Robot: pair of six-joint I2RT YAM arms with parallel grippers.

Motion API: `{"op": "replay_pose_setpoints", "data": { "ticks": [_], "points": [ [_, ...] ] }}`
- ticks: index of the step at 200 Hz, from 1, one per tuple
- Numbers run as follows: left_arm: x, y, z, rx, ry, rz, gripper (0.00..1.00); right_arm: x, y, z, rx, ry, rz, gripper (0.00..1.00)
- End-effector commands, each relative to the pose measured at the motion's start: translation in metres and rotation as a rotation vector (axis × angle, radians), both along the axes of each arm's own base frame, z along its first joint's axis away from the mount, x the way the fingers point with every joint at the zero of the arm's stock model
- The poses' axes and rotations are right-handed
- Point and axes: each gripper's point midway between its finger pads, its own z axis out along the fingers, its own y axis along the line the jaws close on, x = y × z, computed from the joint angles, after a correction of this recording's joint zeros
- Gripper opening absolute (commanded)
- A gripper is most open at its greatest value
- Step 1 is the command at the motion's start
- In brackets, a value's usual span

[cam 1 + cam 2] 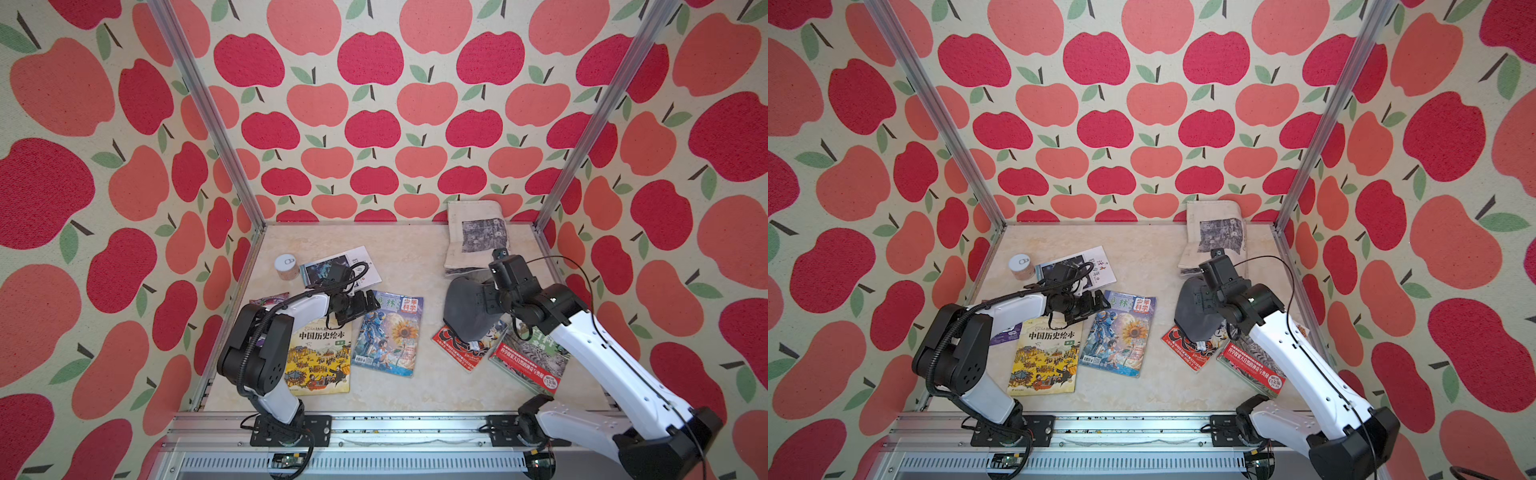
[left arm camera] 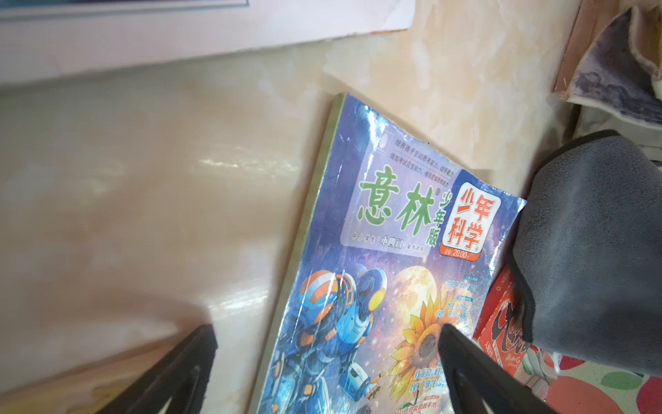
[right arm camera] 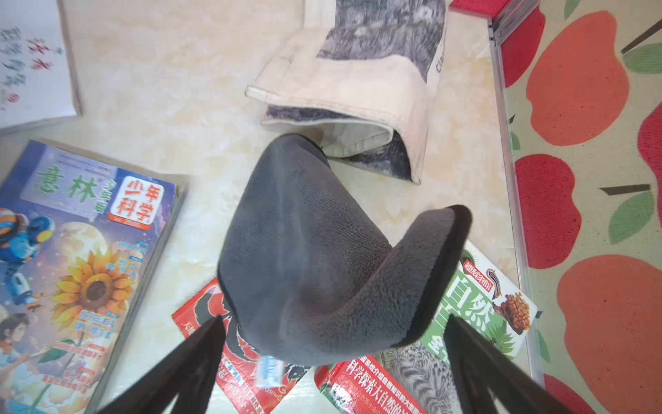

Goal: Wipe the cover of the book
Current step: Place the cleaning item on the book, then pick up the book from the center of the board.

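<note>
At the right side of the table (image 1: 415, 266), find the grey cloth (image 3: 304, 251) humped over the red book (image 1: 457, 351), with one edge spilling onto the green book (image 3: 476, 308) beside it. Note the right gripper (image 3: 335, 320) moving well above the hump, jaws spread wide, gripping nothing as far as visible. Note the left gripper (image 2: 327, 329) likewise spread and empty, hovering by the top edge of the blue magazine (image 2: 358, 286), apart from the cloth.

Read the step as: take hold of the cloth before any wiping. Cannot tell for certain which cover is meant; assume the red book, already under the cloth.

To do it well:
- Lower the right gripper onto the thick raised fold nearest the jaws, not the flat skirt.
- Close on fabric only, staying clear of the cover beneath, to avoid pinching pages or dragging the book.
- Take a generous bite but leave a loose flap below to serve as the wiping pad.
- Mind the folded pale bag (image 3: 358, 89) close by the cloth's far tip; cannot tell whether touching. Lift away from it.
- Guard against sliding on the smooth table: bring the left gripper across to pin a corner of the book if needed.
</note>
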Motion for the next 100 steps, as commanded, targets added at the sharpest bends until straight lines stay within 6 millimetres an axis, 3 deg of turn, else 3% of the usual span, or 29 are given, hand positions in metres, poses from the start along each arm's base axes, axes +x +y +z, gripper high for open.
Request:
{"op": "replay_pose_setpoints", "data": {
  "ticks": [1, 20, 42, 70, 100],
  "points": [
    [0.002, -0.007, 0.006, -0.037, 0.016, -0.017, 0.99, -0.005, 0.014, -0.006, 0.234, 0.056, 0.054, 0.99],
    [0.001, -0.01, 0.007, -0.046, 0.026, -0.022, 0.99, -0.006, 0.033, -0.013, 0.519, 0.13, 0.085, 0.99],
    [-0.001, -0.011, 0.008, -0.053, 0.029, -0.024, 0.99, -0.001, 0.031, -0.03, 0.532, 0.183, 0.053, 0.99],
    [-0.004, -0.014, 0.007, -0.061, 0.05, -0.044, 0.99, 0.001, 0.079, -0.04, 0.771, 0.259, 0.161, 0.99],
    [-0.007, -0.004, -0.002, 0.016, 0.074, -0.049, 0.99, -0.008, 0.119, -0.078, 0.785, 0.345, 0.194, 0.99]
  ]
}}
